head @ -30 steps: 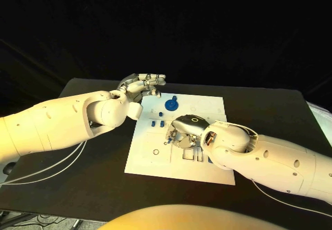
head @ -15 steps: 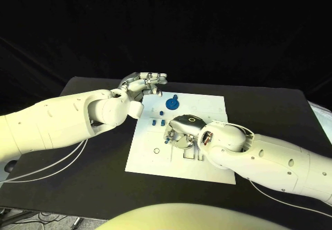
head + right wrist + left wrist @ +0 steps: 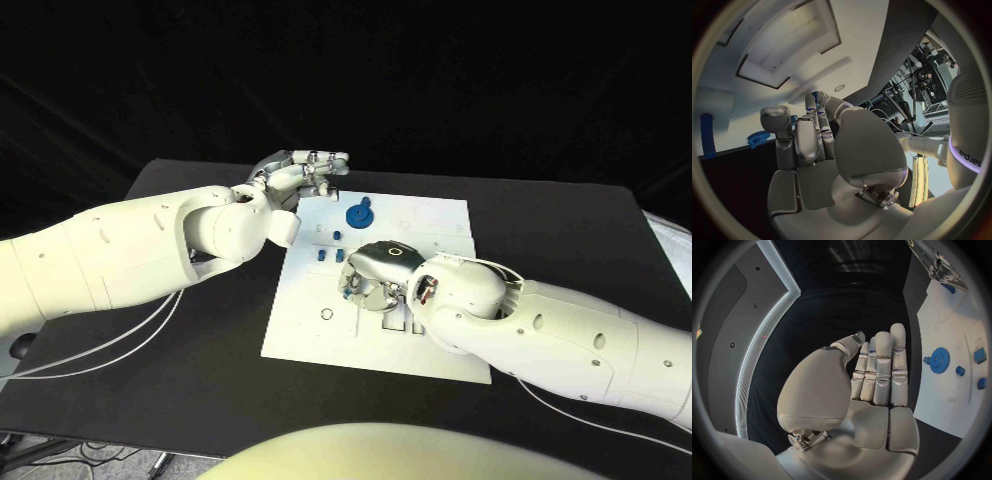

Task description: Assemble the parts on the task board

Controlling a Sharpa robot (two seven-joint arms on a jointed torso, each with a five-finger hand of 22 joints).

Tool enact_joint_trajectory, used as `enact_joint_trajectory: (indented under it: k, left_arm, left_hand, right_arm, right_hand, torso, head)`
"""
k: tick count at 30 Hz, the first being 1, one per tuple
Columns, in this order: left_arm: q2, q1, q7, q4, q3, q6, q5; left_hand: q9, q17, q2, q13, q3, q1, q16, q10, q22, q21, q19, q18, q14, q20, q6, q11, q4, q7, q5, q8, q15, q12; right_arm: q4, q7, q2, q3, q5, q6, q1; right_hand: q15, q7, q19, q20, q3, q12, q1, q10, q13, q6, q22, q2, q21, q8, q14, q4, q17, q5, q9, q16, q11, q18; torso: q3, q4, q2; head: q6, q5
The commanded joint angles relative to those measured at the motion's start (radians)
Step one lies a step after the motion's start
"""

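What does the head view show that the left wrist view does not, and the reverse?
Head view alone: the whole board on the black table, the right robot hand lowered over the board's middle, and the left robot hand by the board's far left corner. Left wrist view alone: the left robot hand's palm side, fingers straight and side by side. Both: the blue gear and small blue parts on the board.

Warm light from above brightens the arms and task board [image 3: 382, 290] against a black backdrop — wrist views bend straight edges, with soft blur near their rims.
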Motion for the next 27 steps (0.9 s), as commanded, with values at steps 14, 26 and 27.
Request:
enact_joint_trajectory:
  k: [14,26,27]
  left_arm:
    - [0.000,0.000,-0.003,0.002,0.000,0.025,-0.005]
    - [-0.002,0.000,-0.007,-0.001,0.000,0.028,-0.006]
    - [-0.003,0.000,-0.007,-0.001,0.000,0.028,-0.006]
  left_hand:
    - [-0.002,-0.002,0.010,0.001,-0.002,0.002,-0.004,-0.007,-0.002,-0.005,0.006,0.011,-0.009,0.001,-0.007,0.002,-0.005,0.004,0.004,0.003,0.000,0.005]
    - [-0.002,-0.003,0.010,0.001,-0.003,0.002,-0.004,-0.009,-0.003,-0.006,0.006,0.011,-0.010,0.001,-0.009,0.002,-0.006,0.005,0.004,0.002,0.001,0.005]
    - [-0.002,-0.003,0.010,0.001,-0.003,0.002,-0.004,-0.009,-0.003,-0.006,0.006,0.011,-0.010,0.001,-0.009,0.002,-0.006,0.005,0.004,0.002,0.001,0.005]
  right_arm:
    - [0.002,-0.025,-0.004,-0.003,-0.026,0.008,-0.002]
    - [0.100,-0.006,-0.127,0.011,0.003,-0.140,0.009]
    - [0.111,-0.008,-0.145,0.014,0.008,-0.142,0.014]
  right_hand:
    - [0.041,0.044,-0.051,0.033,-0.076,-0.041,-0.055,-0.202,-0.046,-0.167,-0.114,-0.070,-0.068,-0.054,0.023,0.006,-0.027,0.029,-0.034,-0.013,0.053,0.023]
    - [0.041,0.041,-0.056,0.037,-0.114,0.018,-0.030,-0.243,-0.039,-0.166,-0.133,-0.056,-0.081,-0.039,0.016,-0.006,-0.042,0.052,-0.027,-0.020,0.053,0.026]
    - [0.040,0.040,-0.054,0.037,-0.115,0.027,-0.030,-0.238,-0.038,-0.161,-0.129,-0.054,-0.079,-0.037,0.018,-0.005,-0.041,0.052,-0.026,-0.018,0.052,0.026]
  torso:
    - [0.0006,-0.0006,0.000]
    - [0.0007,-0.0026,-0.001]
    - [0.0008,-0.0036,-0.001]
  head:
    - [-0.002,0.000]
    - [0.007,-0.006]
    - [0.008,-0.007]
